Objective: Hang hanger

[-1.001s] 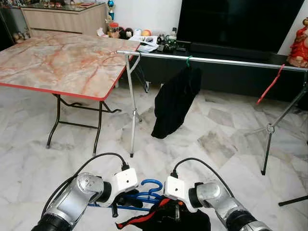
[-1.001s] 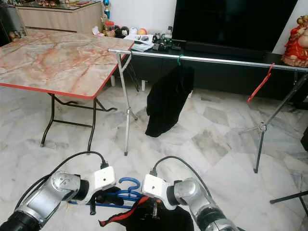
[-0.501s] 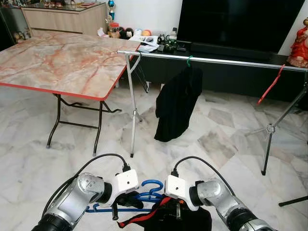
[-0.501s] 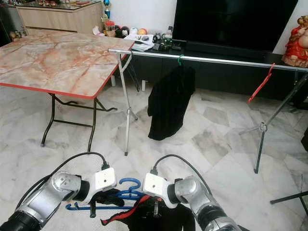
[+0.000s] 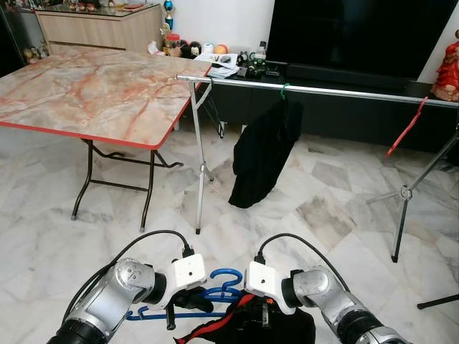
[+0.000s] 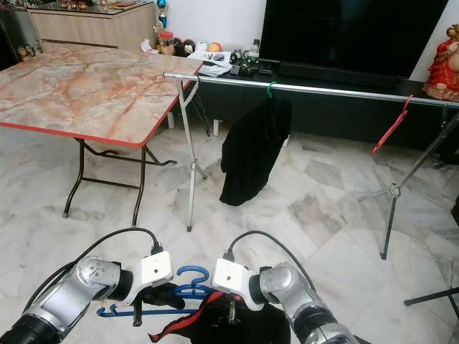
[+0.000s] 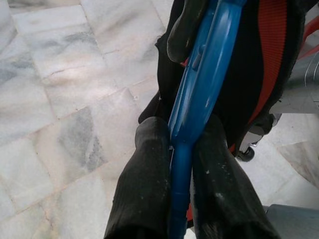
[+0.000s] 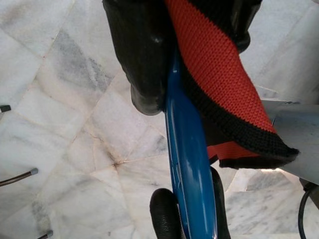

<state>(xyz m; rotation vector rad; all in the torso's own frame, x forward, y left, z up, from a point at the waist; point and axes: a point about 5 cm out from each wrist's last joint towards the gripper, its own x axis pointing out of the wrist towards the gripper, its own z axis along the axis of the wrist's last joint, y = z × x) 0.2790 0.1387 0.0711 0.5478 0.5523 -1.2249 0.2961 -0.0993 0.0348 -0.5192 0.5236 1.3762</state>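
Both arms low in front of robot, over the marble floor [image 5: 57, 236]. Left gripper [image 7: 182, 144] clamped on the blue hanger [image 5: 215, 292], bar pinched between its two black fingers [image 7: 144, 169]. Right gripper [image 8: 169, 84] closed on the same blue hanger together with the black-and-red garment [image 5: 251, 326] draped over it. Hanger and garment held between the two grippers, well short of the metal clothes rail [image 5: 323, 89] ahead. On the rail: a black garment [image 5: 262, 152] on a green hook toward its left end, a red hanger [image 5: 406, 127] near its right end. Folding marble-top table [image 5: 93, 93] touches the rail's left end. Black TV [image 5: 358, 36] behind.
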